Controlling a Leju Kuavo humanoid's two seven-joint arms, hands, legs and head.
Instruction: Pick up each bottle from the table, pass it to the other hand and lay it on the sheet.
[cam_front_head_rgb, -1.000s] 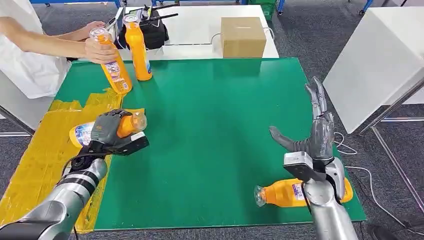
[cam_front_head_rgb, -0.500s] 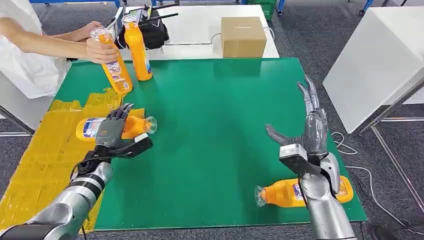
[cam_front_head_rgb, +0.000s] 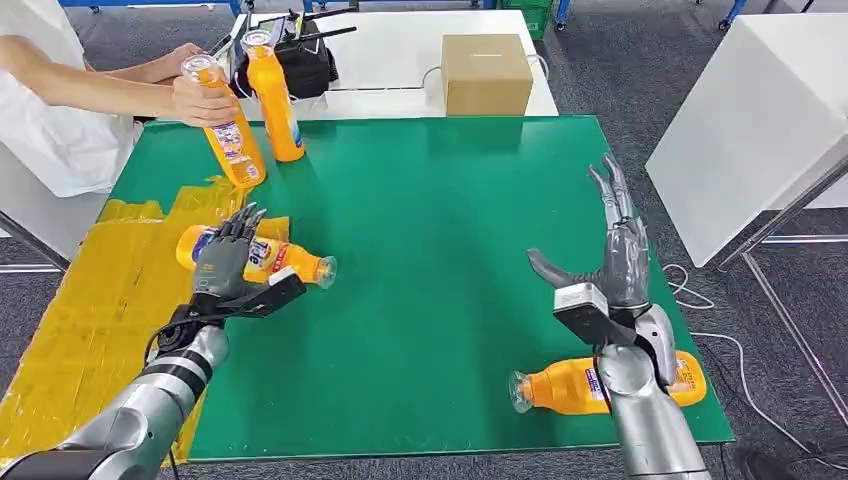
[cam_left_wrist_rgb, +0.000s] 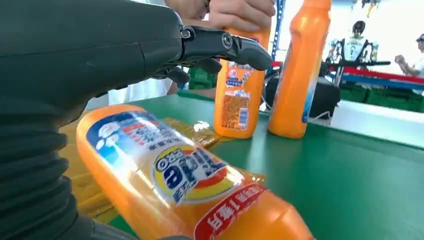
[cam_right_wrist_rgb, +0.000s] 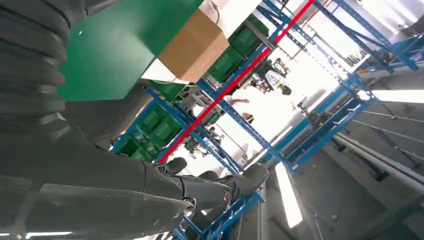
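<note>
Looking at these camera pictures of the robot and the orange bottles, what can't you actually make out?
- Head view: the middle of the lying orange plastic bottle near the table's front edge is hidden by the right arm.
- Head view: the left hand covers part of the labelled orange bottle at the yellow sheet's edge; whether they touch is unclear.
- Left wrist view: that bottle's cap end is cut off by the picture's edge.
- Right wrist view: the right hand faces away from the table.

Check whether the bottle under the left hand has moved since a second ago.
Yes. The lying bottle has moved partly off the yellow sheet, cap-first toward the mat's middle; the left hand has let go.
</note>
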